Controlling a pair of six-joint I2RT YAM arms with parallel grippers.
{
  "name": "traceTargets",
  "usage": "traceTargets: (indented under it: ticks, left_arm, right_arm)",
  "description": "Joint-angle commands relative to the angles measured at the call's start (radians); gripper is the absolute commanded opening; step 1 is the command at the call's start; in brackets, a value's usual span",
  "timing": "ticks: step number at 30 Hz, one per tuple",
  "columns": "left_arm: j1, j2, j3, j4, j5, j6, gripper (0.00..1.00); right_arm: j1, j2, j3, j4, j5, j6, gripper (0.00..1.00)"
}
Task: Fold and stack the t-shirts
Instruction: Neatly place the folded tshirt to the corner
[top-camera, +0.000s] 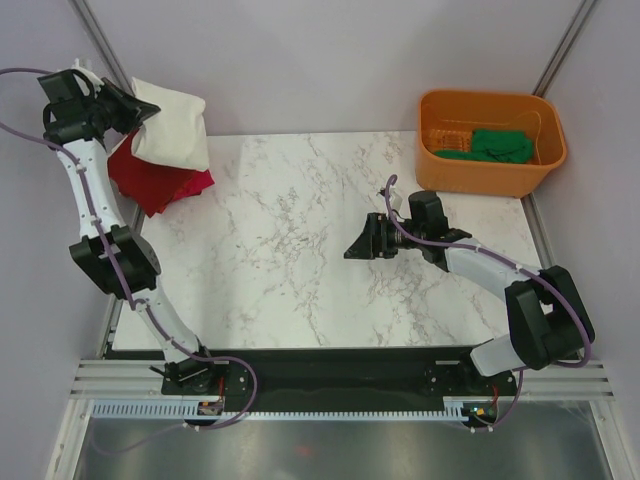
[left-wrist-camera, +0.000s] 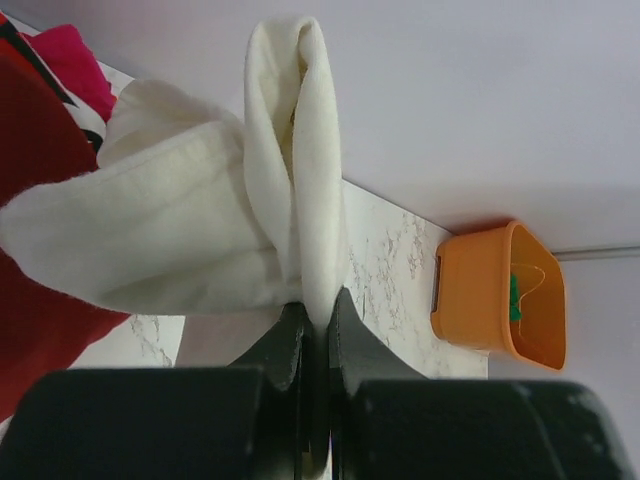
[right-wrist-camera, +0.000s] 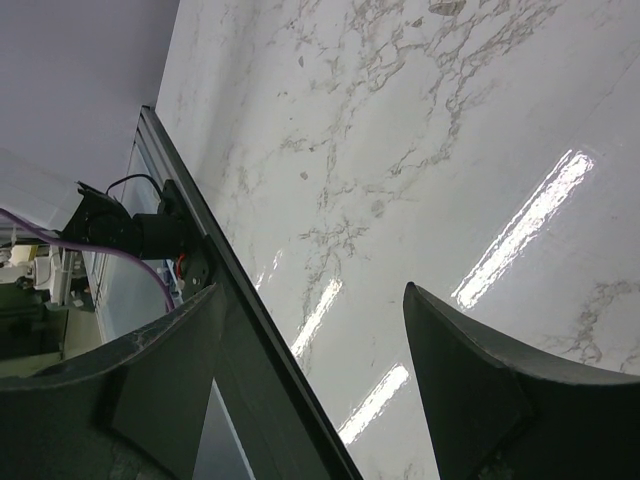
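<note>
My left pincer (left-wrist-camera: 315, 312) is clamped on a fold of the cream-white t-shirt (top-camera: 178, 125), raised at the far left corner of the marble table (top-camera: 300, 250). The cloth hangs from my closed fingers in a thick, doubled bundle. Below and beside it lies the dark red t-shirt (top-camera: 150, 182), folded smooth at that same corner and spilling partly over the table's left edge. I cannot tell whether the cream cloth touches the red one under it. In the left wrist view a strip of the magenta-pink t-shirt (left-wrist-camera: 78, 55) shows just beside the dark red one, at the upper left. My right pincer (right-wrist-camera: 312, 295) hovers over bare marble right of centre, well apart from the cloth, its two fingers spread wide with nothing between them, pointing towards the table's left side. At the far right corner stands the orange tub (top-camera: 490, 178), and the green t-shirt (top-camera: 500, 145) lies bunched inside it.
</note>
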Motion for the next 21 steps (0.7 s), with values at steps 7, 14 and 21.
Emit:
traceTargets:
  ticks: [7, 14, 21]
  left_arm:
    - [0.103, 0.020, 0.031, 0.094, 0.108, -0.097, 0.02]
    - [0.160, 0.065, -0.009, 0.125, 0.122, -0.155, 0.02]
    - [0.176, 0.097, -0.081, 0.125, 0.010, -0.114, 0.02]
  right_arm:
    - [-0.003, 0.008, -0.009, 0.063, -0.043, 0.020, 0.80]
    - [-0.003, 0.024, -0.014, 0.070, -0.048, 0.022, 0.80]
    - [-0.003, 0.038, -0.008, 0.063, -0.052, 0.022, 0.80]
